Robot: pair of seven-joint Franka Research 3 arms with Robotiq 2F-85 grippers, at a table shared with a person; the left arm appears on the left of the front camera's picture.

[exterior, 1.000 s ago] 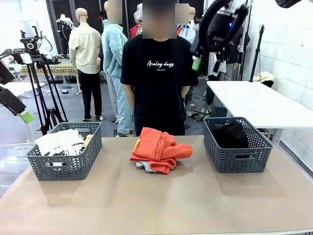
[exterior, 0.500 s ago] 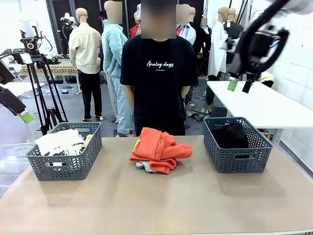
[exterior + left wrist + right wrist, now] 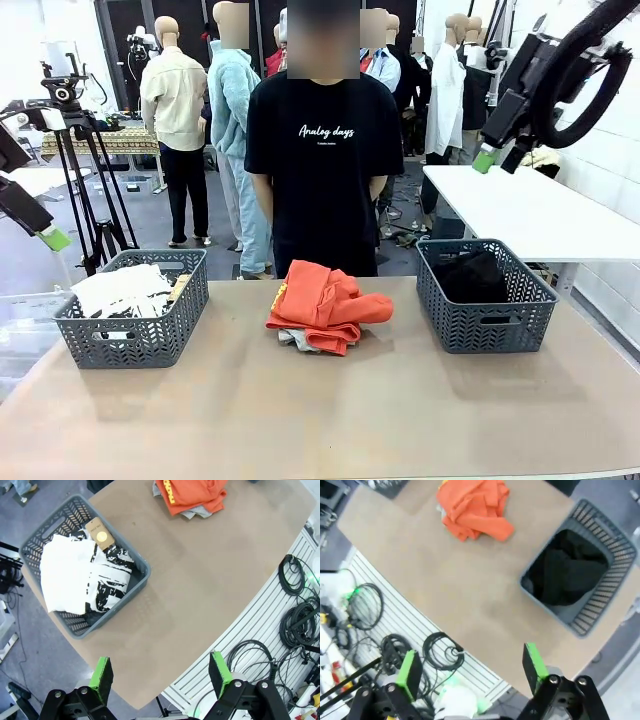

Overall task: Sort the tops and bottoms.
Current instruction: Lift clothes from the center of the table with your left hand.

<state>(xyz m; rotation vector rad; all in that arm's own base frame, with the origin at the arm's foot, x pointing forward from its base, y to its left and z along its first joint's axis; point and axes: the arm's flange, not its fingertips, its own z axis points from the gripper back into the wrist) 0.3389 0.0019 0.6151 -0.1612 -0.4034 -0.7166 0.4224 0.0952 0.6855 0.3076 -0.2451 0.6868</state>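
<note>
An orange top (image 3: 325, 303) lies crumpled at the table's far middle, with a light grey top (image 3: 293, 340) peeking out beneath it. In the left wrist view the orange top (image 3: 192, 492) is at the upper edge. The white printed T-shirt (image 3: 118, 289) fills the left basket (image 3: 135, 345), and it is also seen from above, the T-shirt (image 3: 72, 575). Black bottoms (image 3: 470, 274) lie in the right basket (image 3: 487, 325), also seen as bottoms (image 3: 565, 567). My left gripper (image 3: 161, 672) hangs open high over the table's left edge. My right gripper (image 3: 502, 160) is raised near the table's near right corner, open (image 3: 470, 667) and empty.
A person in a black lettered T-shirt (image 3: 325, 150) stands at the far side behind the orange pile. A white table (image 3: 530, 205) stands back right, and a tripod (image 3: 85, 170) back left. Coiled cables (image 3: 300, 605) hang on a slotted panel below the table's near edge.
My right arm has swung a little further out to the right and now hangs high near the table's near right corner. Garments, baskets and left arm have not moved.
</note>
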